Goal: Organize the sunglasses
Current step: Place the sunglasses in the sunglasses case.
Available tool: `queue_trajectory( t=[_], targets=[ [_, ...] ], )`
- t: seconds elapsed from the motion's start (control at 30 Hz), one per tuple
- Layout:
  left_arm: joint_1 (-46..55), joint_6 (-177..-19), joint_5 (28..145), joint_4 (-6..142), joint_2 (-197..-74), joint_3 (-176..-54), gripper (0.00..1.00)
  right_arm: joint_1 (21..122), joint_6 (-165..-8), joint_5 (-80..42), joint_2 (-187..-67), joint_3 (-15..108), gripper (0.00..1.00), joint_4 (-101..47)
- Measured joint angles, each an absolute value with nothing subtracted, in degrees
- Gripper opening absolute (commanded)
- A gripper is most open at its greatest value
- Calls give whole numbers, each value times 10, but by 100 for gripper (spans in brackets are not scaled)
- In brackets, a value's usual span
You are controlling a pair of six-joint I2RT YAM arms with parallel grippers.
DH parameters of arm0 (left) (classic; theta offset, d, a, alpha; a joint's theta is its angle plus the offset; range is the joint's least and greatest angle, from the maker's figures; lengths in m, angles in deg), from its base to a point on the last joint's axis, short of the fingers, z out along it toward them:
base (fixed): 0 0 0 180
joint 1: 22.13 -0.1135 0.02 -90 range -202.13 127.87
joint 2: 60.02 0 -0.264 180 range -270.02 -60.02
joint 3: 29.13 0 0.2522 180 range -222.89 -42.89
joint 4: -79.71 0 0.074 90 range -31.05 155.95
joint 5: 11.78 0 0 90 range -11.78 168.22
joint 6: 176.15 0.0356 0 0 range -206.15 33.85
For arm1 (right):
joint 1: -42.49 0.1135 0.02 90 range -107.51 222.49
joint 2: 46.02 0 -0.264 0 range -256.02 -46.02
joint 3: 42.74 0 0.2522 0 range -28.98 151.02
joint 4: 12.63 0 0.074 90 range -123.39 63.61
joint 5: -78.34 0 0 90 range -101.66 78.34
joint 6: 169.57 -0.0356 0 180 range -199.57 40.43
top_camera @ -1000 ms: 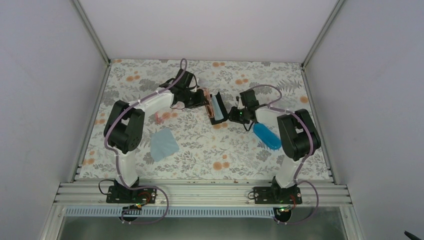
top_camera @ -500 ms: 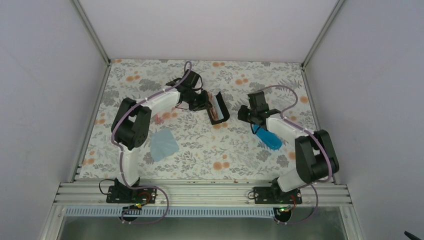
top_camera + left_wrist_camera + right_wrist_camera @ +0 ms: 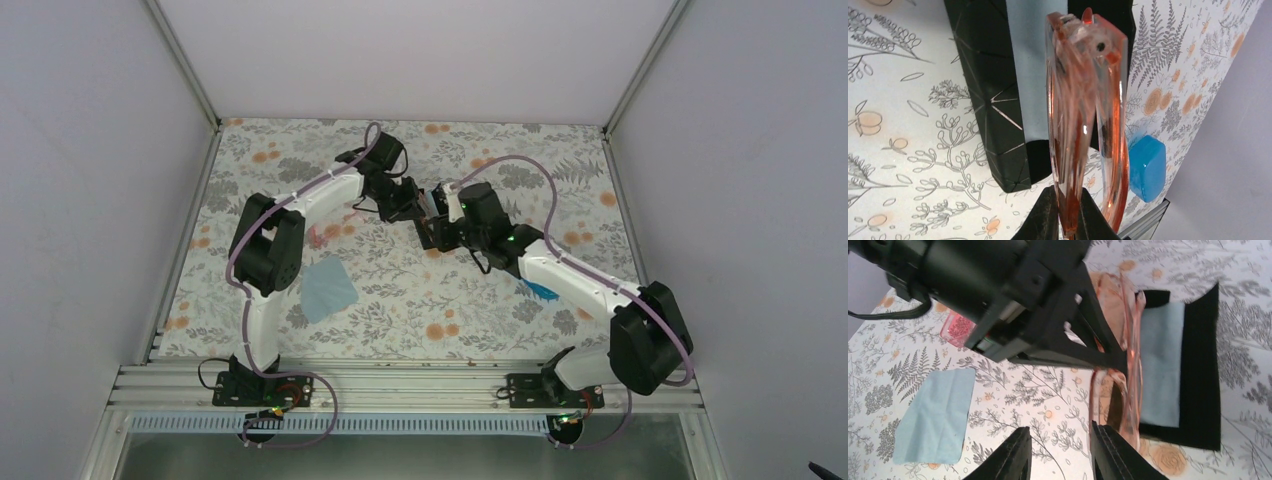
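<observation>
— Reading left wrist: sunglasses [image 3: 1083, 125] pinched at one end in my left gripper [image 3: 1066, 217], jaws closed on the frame. Glasses stand straight out past the fingertips [image 3: 1045, 220], over the open black case [image 3: 993, 100]. Glossy blue case [image 3: 1147, 167] lies farther out.
— Right side?
— My right gripper [image 3: 1064, 452] gapes, holding nothing. Glasses just ahead of it, light blue cloth [image 3: 933, 415] off to one side.

A robot test cell in a laboratory is shown. The space is enclosed by plain pale lilac-grey wall panels [image 3: 400, 50] set in silver aluminium frame profiles [image 3: 183, 62]. A black-and-white left arm [image 3: 265, 250] and a matching right arm [image 3: 580, 285] are bolted to a slotted aluminium rail [image 3: 400, 385] at the near edge of a floral-patterned surface [image 3: 420, 300], and purple cables [image 3: 334, 405] are looped from their bases.
</observation>
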State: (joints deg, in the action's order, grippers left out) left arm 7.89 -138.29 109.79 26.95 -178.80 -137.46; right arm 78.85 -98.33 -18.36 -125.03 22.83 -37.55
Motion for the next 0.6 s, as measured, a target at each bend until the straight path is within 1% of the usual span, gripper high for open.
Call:
queue_trajectory(
  t=[0.1, 0.23, 0.6],
  targets=[
    [79, -1394, 1097, 238, -1788, -1388, 2, 812, -968, -166, -1265, 254, 31, -378],
    [79, -1404, 1091, 208, -1788, -1402, 2, 830, -946, -142, -1299, 277, 24, -382],
    [80, -1426, 1088, 195, -1788, -1398, 2, 845, -920, -74, -1349, 290, 24, -407]
  ],
)
